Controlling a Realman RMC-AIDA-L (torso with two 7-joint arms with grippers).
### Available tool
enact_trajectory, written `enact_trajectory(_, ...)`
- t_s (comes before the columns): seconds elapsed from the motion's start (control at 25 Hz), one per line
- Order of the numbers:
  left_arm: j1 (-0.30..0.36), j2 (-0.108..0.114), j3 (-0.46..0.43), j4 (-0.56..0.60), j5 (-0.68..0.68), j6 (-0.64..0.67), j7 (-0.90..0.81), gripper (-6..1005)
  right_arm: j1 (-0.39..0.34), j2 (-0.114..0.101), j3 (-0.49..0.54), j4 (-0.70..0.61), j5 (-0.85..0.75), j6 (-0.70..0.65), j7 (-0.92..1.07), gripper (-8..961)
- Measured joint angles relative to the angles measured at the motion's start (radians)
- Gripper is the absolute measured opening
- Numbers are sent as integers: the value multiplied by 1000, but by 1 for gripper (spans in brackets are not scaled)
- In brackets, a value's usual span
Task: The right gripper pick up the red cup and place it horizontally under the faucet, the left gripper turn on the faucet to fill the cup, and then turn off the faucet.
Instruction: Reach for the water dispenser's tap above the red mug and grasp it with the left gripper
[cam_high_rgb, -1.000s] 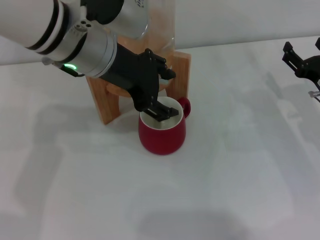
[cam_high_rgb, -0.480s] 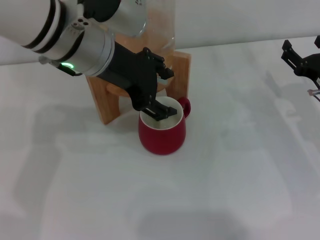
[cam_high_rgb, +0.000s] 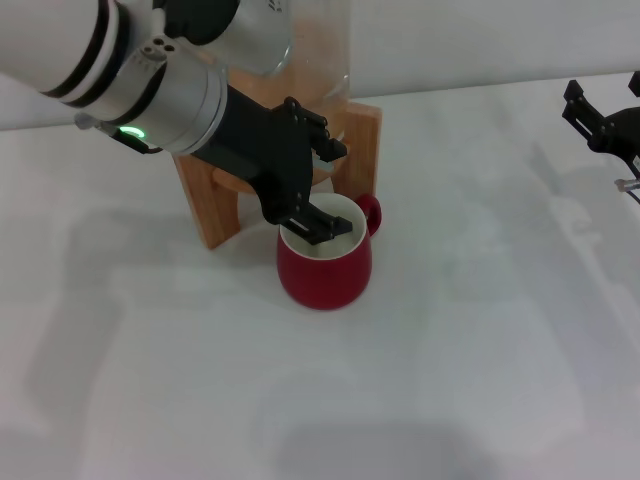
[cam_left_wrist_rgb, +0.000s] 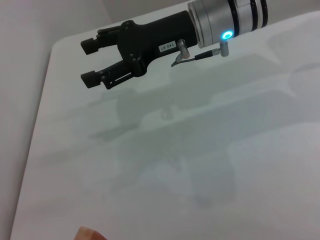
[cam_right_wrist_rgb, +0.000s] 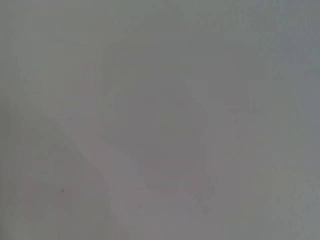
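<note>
The red cup stands upright on the white table, right in front of the wooden stand, its handle to the right. My left gripper reaches under the glass dispenser just above the cup's mouth, one finger high and one over the cup's rim, held apart. The faucet is hidden behind it. My right gripper hangs far off at the table's right edge. It also shows in the left wrist view, open and empty above the bare table.
The wooden stand's left leg rests on the table behind the cup. A corner of the wood shows in the left wrist view. The right wrist view shows only a blank grey surface.
The left gripper has barely moved over the cup. The right gripper has not moved. The cup has not moved.
</note>
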Motion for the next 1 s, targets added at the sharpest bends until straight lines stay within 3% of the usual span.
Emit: enact_trajectory(1.0, 11, 1, 0, 43, 9, -12, -12, 814, 0, 0, 1, 0, 1, 0, -3, 873)
